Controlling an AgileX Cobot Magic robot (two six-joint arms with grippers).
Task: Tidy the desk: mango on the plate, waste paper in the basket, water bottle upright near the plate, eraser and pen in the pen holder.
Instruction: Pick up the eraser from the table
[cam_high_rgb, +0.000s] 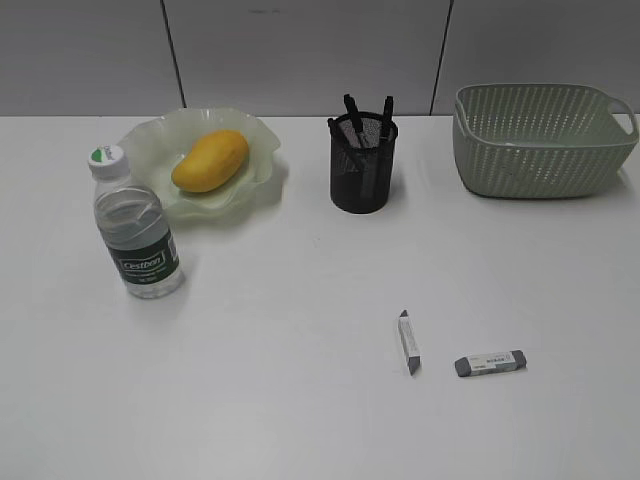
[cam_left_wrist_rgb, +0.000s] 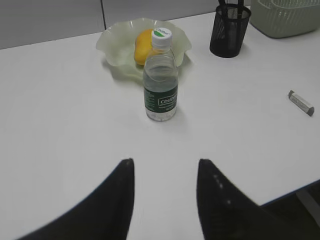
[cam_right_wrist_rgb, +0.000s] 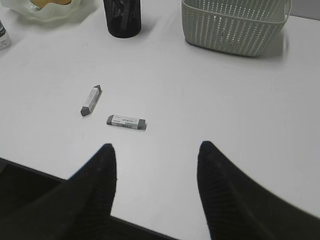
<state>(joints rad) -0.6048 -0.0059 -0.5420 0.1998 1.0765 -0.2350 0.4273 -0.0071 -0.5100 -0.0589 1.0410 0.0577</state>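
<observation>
1. Erasers, two of them, are lying nearest the front on the white table (cam_high_rgb: 300, 400): one eraser (cam_high_rgb: 490, 363) is resting flat to the right, the other eraser (cam_high_rgb: 408, 341) is sitting just beside it on the left, angled away, the two apart.
2. The right wrist view is showing both erasers ahead of the right claw (cam_right_wrist_rgb: 155, 155), whose dark fingers (cam_right_wrist_rgb: 100, 175) are standing apart with bare table between them, holding and touching nothing.
3. The left wrist view is showing only one eraser, at its right edge, and the left claw (cam_left_wrist_rgb: 165, 167) is hanging spread over bare table, gripping nothing, well short of the water bottle (cam_left_wrist_rgb: 160, 80).
4. The water bottle is standing upright, white cap on top, just in front of the plate (cam_high_rgb: 150, 140) at the left.
5. The mango (cam_high_rgb: 210, 160) is lying inside the plate; in the left wrist view the bottle is covering most of it.
6. The pen holder (cam_high_rgb: 363, 165) is standing further back near the middle, with dark pens (cam_high_rgb: 352, 112) sticking out of it; how many is hard to count.
7. The basket (cam_high_rgb: 540, 140) is sitting at the far right rear; its inside is mostly hidden by its wall, and no waste paper is making itself out in any view.
8. Neither arm is appearing in the exterior view.
</observation>
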